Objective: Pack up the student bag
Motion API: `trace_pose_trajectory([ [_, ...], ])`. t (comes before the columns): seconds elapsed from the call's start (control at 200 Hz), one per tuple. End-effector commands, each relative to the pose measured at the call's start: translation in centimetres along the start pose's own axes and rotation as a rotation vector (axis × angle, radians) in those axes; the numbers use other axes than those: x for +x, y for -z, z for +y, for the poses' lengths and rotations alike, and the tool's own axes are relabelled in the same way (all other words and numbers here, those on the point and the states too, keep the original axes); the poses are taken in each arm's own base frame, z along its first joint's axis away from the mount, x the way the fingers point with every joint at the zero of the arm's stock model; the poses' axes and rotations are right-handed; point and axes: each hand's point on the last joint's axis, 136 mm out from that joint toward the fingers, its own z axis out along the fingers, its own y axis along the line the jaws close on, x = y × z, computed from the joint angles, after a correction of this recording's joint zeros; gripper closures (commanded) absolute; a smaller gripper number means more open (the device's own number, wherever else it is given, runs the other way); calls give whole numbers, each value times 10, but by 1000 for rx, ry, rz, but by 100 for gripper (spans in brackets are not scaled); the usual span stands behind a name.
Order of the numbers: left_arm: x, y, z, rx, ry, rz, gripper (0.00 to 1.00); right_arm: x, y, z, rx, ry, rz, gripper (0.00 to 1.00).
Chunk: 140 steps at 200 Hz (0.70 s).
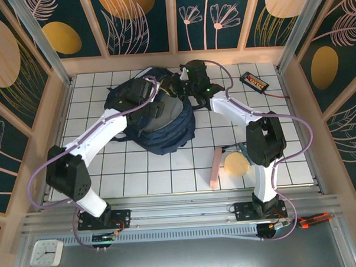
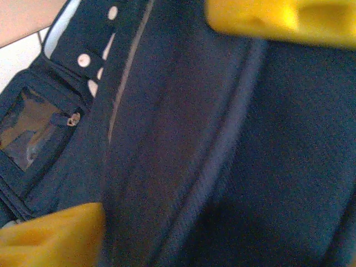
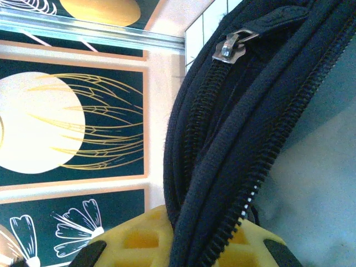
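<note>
The right hand (image 3: 194, 247) is pinched tight on the student bag (image 3: 233, 139). The zip-toothed rim of the opening runs up from between its yellow fingers (image 3: 139, 239), and the zip pull (image 3: 231, 44) sits further along that rim. I take it the grip is there to lift the lip and hold the mouth open so things can go in.

The left hand (image 2: 167, 128) has its fingers well apart over the navy cloth, one on each side of a seam, gripping nothing that I can see. It looks placed to catch the other side of the opening.

From above, both arms stretch forward from the near edge and bend inward, their wrists close together over the top of the bag, which lies at the far middle of the worktop (image 1: 138, 176). By the right arm's elbow, a long pink piece (image 1: 214, 166) and a round tan thing (image 1: 236, 164) lie just beside each other, not yet packed.
</note>
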Motion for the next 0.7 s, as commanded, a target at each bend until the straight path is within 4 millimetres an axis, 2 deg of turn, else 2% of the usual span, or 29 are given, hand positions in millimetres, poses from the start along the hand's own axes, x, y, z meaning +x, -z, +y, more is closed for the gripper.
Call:
trace_pose_trajectory([
  [0.0,-10,-3,17,-96,-32,1,100,9,9,37,-69,51,33,100],
  [0.025,-13,-3,18,-97,-30,-7,100,9,11,32,-46,54,31,94],
  [0.095,-19,0,15,-73,-35,-34,100,3,24,17,38,71,19,60],
  [0.155,-21,2,14,-65,-41,-46,100,6,39,2,137,96,19,46],
  [0.16,-21,3,15,-65,-42,-47,100,0,44,-1,147,94,6,45],
  [0.21,-19,2,13,-52,-57,-43,100,-11,69,-19,241,97,-21,38],
  [0.305,-12,0,15,-39,-69,-20,100,-16,118,-53,426,97,-69,31],
  [0.405,-6,-1,19,-27,-58,-10,100,-6,171,-81,620,100,-97,28],
  [0.46,-5,0,18,-9,-45,-12,100,11,194,-97,714,86,-74,29],
  [0.515,-7,2,18,2,-38,-20,100,37,211,-119,795,38,-6,29],
  [0.596,-10,6,17,14,-34,-34,100,87,223,-154,876,-47,134,29],
  [0.696,-13,9,15,25,-37,-45,100,136,229,-180,947,-91,200,28],
])
